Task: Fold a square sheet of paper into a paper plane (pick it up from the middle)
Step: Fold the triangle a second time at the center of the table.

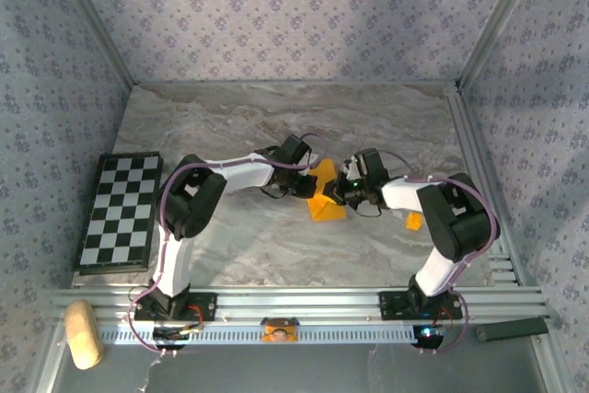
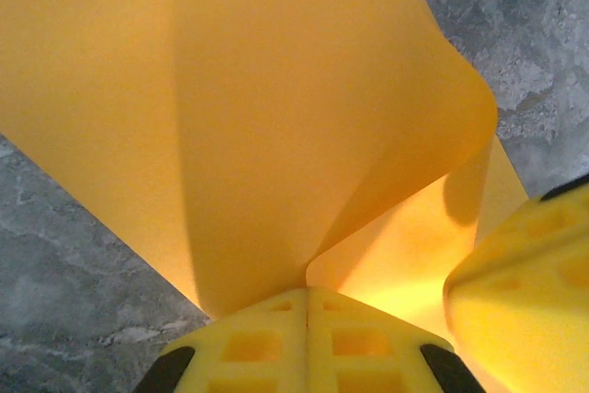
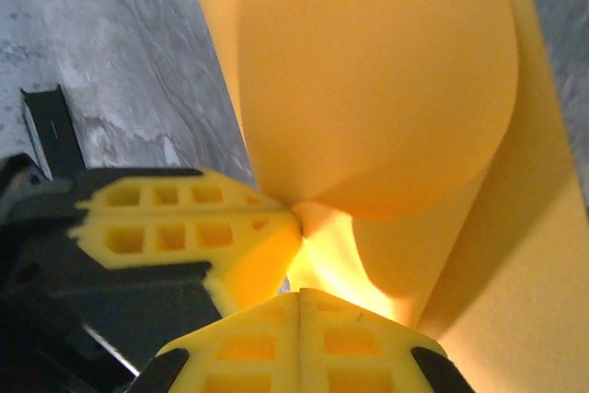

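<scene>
Carefully is how I judge this fold wants doing, since the square sheet of thin orange-yellow paper (image 1: 326,202) is bowed over in a soft loop with no crease pressed into it yet. It sits at the middle of the grey marbled surface (image 1: 276,108), between my two wrists; whether its lower edge touches the surface I cannot tell. Going from the left, my left jaws are pressed together, pinching the paper where the bowed layers meet. My right jaws are likewise pressed together on the same sheet, almost nose to nose with the others. To do it well I would hold both pinches level and avoid pulling them apart, so the thin sheet does not tear. I would bring the loose edge square onto the layer beneath, and only then lower the bend to the surface and flatten it from the middle outward. Counted left to right: one black-and-white chequered board (image 1: 120,212), one tan rounded block (image 1: 83,333) by the near rail, one left arm (image 1: 193,200), one sheet, one right arm (image 1: 451,213), and one tiny orange bit (image 1: 414,221) just beside that arm. That makes two pairs of jaws, both on the paper.
</scene>
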Tool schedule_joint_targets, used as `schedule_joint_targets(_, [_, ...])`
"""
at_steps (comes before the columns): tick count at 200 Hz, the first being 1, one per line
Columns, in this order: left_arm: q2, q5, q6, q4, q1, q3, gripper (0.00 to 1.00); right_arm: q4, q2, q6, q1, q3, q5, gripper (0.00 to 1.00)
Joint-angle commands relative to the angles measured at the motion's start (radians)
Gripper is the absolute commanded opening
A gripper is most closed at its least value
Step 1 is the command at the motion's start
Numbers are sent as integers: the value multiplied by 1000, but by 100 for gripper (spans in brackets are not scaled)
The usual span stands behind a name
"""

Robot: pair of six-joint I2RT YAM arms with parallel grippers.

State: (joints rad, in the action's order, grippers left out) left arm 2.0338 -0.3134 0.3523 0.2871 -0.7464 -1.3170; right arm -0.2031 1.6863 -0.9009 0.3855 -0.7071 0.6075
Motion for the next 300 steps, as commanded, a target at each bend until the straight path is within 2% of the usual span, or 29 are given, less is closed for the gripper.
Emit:
schedule_joint_targets(1, [2, 25, -12, 60, 4, 25, 2, 34, 47, 18, -7, -30, 9, 4])
schedule_joint_targets(40, [3, 25, -16, 63, 4, 24, 2, 31, 84, -20, -15, 10, -59, 4])
schedule_joint_targets(64, [6, 28, -21, 69, 4, 18, 2, 21, 70, -31, -16, 5, -39, 4])
schedule_joint_targets(93, [5, 31, -27, 74, 4, 18, 2, 89, 23, 9, -26, -53, -35, 5])
schedule_joint_targets(129, [5, 33, -31, 75, 5, 19, 2, 95, 66, 29, -51, -88, -26, 5])
schedule_joint_targets(178, [8, 34, -36, 78, 4, 18, 2, 51, 124, -31, -66, -13, -102, 4])
schedule_joint_targets(208, [8, 37, -39, 82, 7, 16, 2, 99, 96, -11, -67, -30, -137, 4])
schedule_joint_targets(240, [8, 41, -47, 88, 8, 17, 1, 108, 92, -15, -94, -53, -117, 5])
schedule_joint_targets(272, [11, 46, -58, 93, 12, 18, 2, 211, 80, -9, -86, -103, -211, 6])
schedule_joint_targets(300, [11, 46, -62, 93, 16, 25, 1, 169, 83, -32, -95, -91, -231, 6])
